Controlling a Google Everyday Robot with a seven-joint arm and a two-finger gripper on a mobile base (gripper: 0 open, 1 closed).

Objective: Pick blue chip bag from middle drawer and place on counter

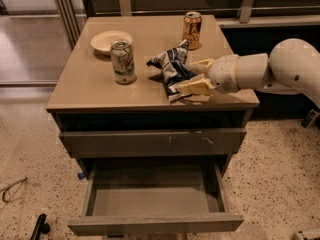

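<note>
The blue chip bag stands crumpled on the beige counter, at its front right. My gripper reaches in from the right. Its two pale fingers open at the bag's right side, just above the counter top. The middle drawer is pulled open below, and its grey inside is bare.
A green-and-white can stands left of the bag, an orange can behind it, and a white bowl at the back left. A shut, scratched drawer front sits above the open drawer. Speckled floor lies around the cabinet.
</note>
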